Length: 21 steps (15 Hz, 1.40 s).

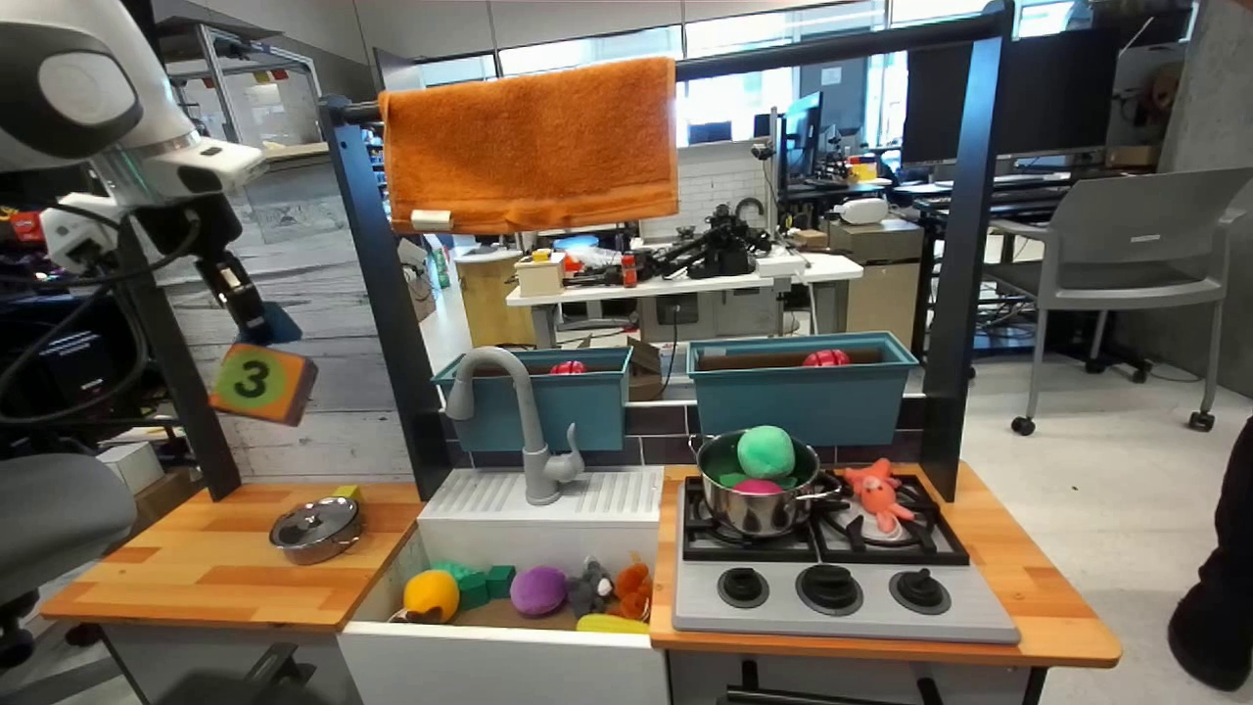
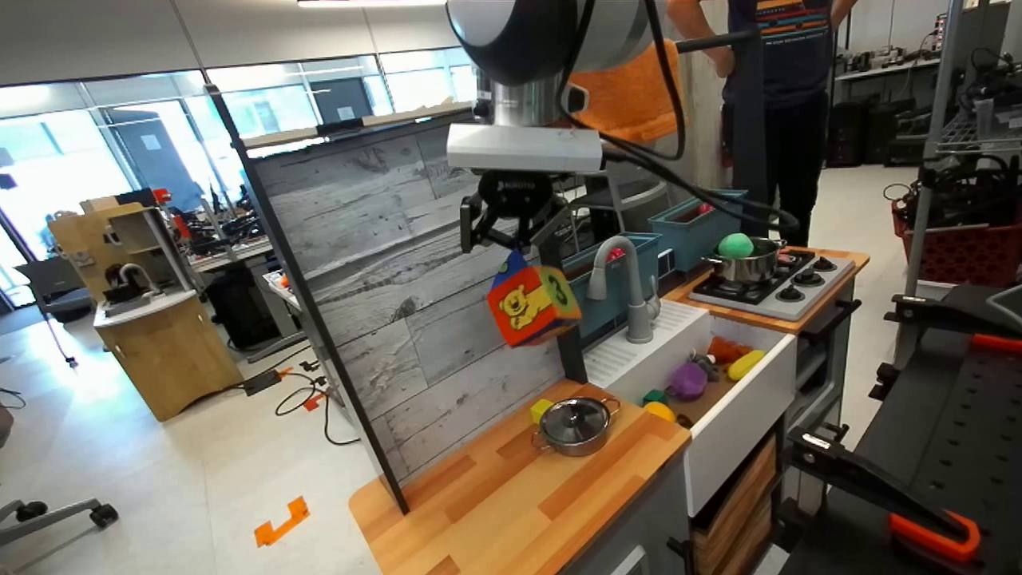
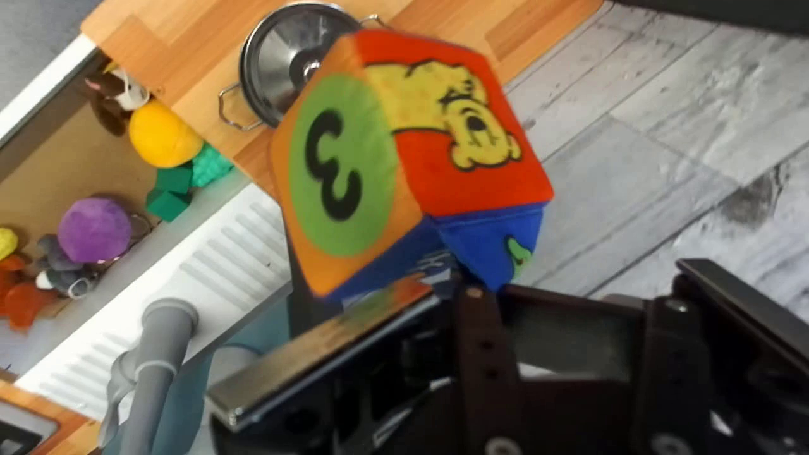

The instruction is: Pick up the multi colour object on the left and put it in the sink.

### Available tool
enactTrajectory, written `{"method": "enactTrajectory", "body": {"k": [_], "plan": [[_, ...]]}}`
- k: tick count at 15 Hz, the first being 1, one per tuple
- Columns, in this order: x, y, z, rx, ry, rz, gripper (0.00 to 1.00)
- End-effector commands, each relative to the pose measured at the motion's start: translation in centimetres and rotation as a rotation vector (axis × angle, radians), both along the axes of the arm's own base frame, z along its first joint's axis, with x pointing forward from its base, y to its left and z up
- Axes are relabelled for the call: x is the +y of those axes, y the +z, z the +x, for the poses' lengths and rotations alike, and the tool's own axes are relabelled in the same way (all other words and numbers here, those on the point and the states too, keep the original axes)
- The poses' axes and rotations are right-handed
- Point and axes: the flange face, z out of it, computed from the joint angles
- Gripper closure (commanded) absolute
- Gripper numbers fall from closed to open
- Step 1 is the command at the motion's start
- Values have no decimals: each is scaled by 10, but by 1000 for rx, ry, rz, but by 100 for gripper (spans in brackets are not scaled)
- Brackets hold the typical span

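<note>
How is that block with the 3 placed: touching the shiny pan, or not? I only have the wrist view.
Observer: Not touching; in both exterior views the block is in midair, higher than the pan.
Visitor: What am I missing nearby?
Observer: A small yellow cube, between the pan and the plank panel.
Visitor: And beyond my picture's edge?
Observer: A metal pot on the stove, a green ball showing above its rim.

A robot arm (image 1: 88, 93) and cluttered table (image 1: 568, 296) indicate a lab.
</note>
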Motion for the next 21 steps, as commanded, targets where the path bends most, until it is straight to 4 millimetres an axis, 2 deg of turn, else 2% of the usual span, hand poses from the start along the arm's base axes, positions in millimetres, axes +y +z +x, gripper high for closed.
{"method": "enactTrajectory", "body": {"k": [1, 6, 8, 10, 12, 16, 19, 21], "plan": [[-46, 38, 7, 23, -78, -49, 100], [-125, 66, 16, 38, -212, -249, 100], [-157, 67, 19, 47, -280, -351, 100], [-180, 63, 15, 72, -325, -452, 100], [-193, 59, 8, 104, -343, -528, 100], [-206, 49, -3, 170, -353, -657, 100], [-209, 27, -4, 220, -384, -743, 100], [-204, 12, -7, 250, -391, -762, 100]]}}
